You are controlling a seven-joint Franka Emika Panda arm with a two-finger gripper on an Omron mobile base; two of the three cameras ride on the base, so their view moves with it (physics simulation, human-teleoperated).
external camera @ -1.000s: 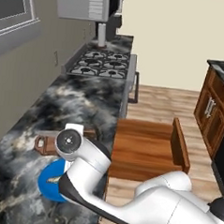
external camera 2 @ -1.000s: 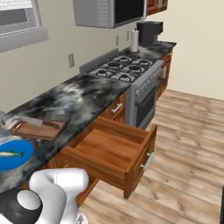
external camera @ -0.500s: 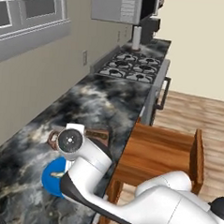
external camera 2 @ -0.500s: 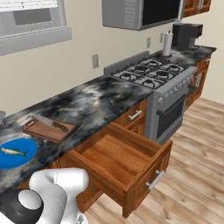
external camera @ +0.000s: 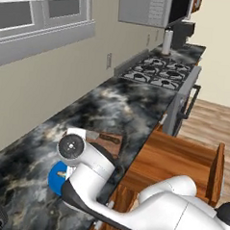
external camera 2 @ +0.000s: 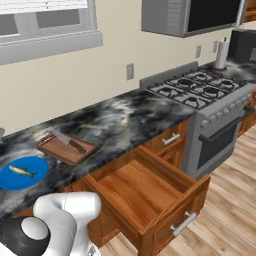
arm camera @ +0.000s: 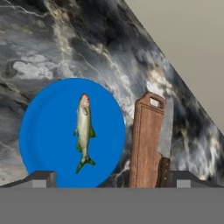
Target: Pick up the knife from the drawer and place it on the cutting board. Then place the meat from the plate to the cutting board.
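Note:
In the hand view my gripper (arm camera: 111, 180) hangs over the dark marble counter, its two fingertips (arm camera: 41, 178) wide apart, open and holding nothing. Below it lies the blue plate (arm camera: 48, 135) with the meat (arm camera: 83, 131), a small fish-shaped piece, at its middle. Right beside the plate is the wooden cutting board (arm camera: 144, 140), and the knife (arm camera: 165, 131) rests along its edge. The right base view shows the plate (external camera 2: 15, 180), meat (external camera 2: 22, 171), board (external camera 2: 57, 150) and knife (external camera 2: 70, 143) at the left. The drawer (external camera 2: 150, 192) stands pulled out and looks bare inside.
The open drawer (external camera: 181, 159) juts into the wooden floor space beside the arm. A gas stove (external camera 2: 200, 90) sits further right along the counter, with a microwave (external camera 2: 190, 15) above it and a paper towel roll (external camera 2: 220, 54) behind. A window runs along the wall.
The whole picture has shifted in both base views, so the base has moved; plate, board and knife stay put on the counter. The gripper stays open.

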